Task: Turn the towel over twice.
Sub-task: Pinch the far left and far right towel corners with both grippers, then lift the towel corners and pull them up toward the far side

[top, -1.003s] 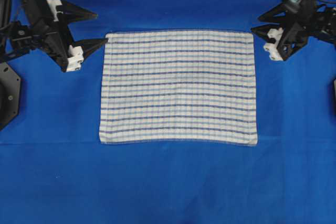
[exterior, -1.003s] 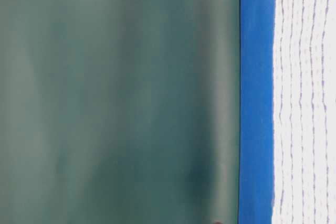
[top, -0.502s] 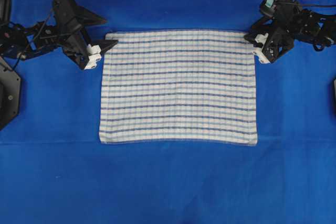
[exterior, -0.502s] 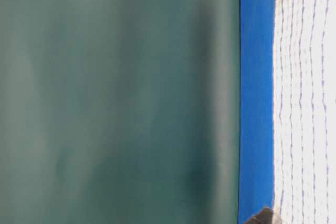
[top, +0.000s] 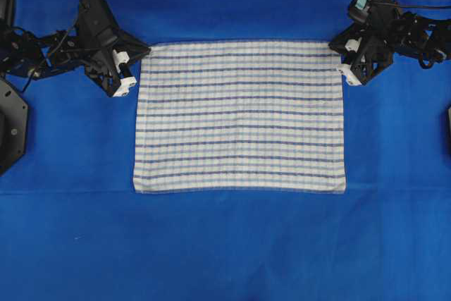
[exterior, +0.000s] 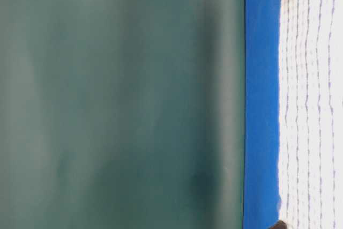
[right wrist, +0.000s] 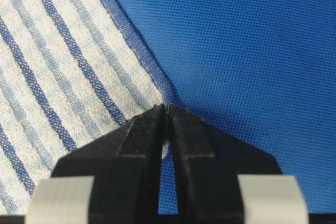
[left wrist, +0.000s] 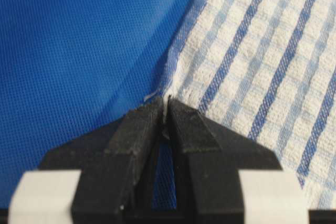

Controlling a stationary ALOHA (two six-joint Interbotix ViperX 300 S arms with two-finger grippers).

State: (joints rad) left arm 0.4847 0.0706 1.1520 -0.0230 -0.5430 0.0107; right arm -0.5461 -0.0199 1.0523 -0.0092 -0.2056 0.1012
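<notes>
The towel (top: 239, 114), white with dark and light blue stripes, lies flat on the blue sheet (top: 225, 244). My left gripper (top: 144, 53) is at its far left corner, shut, with the hem pinched between the black tips (left wrist: 165, 103). At the far right corner my right gripper (top: 337, 47) is also shut, and a bit of white cloth shows between its tips (right wrist: 169, 109). Both wrist views show striped towel (left wrist: 252, 51) (right wrist: 58, 66) running away from the pinched corner. The table-level view shows the towel (exterior: 313, 105) lying flat.
The blue sheet covers the whole table around the towel. A black arm base (top: 10, 125) sits at the left edge, and another dark part (top: 448, 121) at the right edge. A green wall (exterior: 123, 105) stands behind the table.
Both grippers came in to the towel's far corners and went from open to shut on them. The towel itself has not shifted.
</notes>
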